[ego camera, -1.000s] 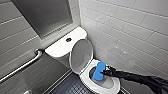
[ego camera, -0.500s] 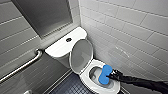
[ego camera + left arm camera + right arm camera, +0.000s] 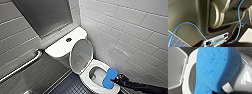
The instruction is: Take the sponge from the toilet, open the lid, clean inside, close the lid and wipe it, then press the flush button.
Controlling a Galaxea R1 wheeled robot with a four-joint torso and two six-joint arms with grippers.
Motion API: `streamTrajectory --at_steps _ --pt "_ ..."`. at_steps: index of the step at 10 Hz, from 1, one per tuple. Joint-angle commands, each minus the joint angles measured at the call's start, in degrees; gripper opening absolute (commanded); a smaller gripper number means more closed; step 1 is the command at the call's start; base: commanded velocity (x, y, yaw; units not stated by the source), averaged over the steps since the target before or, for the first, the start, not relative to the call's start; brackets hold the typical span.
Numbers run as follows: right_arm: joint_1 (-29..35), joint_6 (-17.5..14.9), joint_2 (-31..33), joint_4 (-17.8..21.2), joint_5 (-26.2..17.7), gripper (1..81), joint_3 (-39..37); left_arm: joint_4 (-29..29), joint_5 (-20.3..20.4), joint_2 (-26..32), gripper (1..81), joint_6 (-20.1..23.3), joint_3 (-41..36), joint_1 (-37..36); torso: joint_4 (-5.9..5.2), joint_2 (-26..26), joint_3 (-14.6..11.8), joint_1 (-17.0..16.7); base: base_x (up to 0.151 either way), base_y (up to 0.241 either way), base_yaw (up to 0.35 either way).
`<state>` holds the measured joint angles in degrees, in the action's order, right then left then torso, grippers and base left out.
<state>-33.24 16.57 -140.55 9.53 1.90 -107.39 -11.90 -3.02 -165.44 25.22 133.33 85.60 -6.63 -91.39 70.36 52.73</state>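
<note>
Blue and porous, the sponge [image 3: 110, 78] is pinched in your right pincer [image 3: 117, 80], which grips it at the edge facing away from the bowl, near the pinched waist. In the head view its long axis runs up the picture and leans slightly right, one rounded lobe toward the tiled wall [image 3: 130, 30] and the other toward the front of the toilet [image 3: 86, 75]. Its broad face is turned up toward the camera. It sits over the front part of the seat ring, overlapping the bowl opening; you cannot tell whether it touches the ceramic. The lid [image 3: 81, 56] stands open and upright against the tank, its inner face toward the bowl. The flush button [image 3: 68, 39] lies in the middle of the tank top. A metal grab bar [image 3: 22, 66] runs along the other wall. At your left wrist, the left pincer [image 3: 220, 45] is a dark blurred shape beside a blue cable [image 3: 193, 25], and you cannot tell its state.
</note>
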Motion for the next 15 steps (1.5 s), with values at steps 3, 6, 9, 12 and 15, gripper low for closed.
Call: streamTrajectory --at_steps 3,6,9,12,15 --pt "-2.8 0.7 12.3 2.5 5.7 1.0 13.0 0.2 -5.7 -0.7 81.1 0.4 -0.6 2.2 0.0 0.0 0.0 0.0 0.0 0.0 0.0" --pt "-9.1 0.6 11.4 2.0 9.4 1.0 14.1 0.2 -5.7 -0.9 81.1 0.4 -0.6 2.2 0.0 0.0 0.0 0.0 0.0 0.0 0.0" --pt "-5.8 0.1 16.0 1.7 9.4 1.0 24.0 0.3 -5.7 -1.2 81.1 0.5 -0.6 2.2 0.0 0.0 0.0 0.0 0.0 0.0 0.0" --pt "-2.7 0.0 17.6 1.7 7.5 1.0 30.5 0.8 -5.6 -1.4 81.1 0.5 -0.6 2.2 0.0 0.0 0.0 0.0 0.0 0.0 0.0" --pt "7.3 0.1 8.7 1.5 -6.1 1.0 21.9 0.8 -5.6 -1.3 81.1 0.5 -0.6 2.2 0.0 0.0 0.0 0.0 0.0 0.0 0.0"
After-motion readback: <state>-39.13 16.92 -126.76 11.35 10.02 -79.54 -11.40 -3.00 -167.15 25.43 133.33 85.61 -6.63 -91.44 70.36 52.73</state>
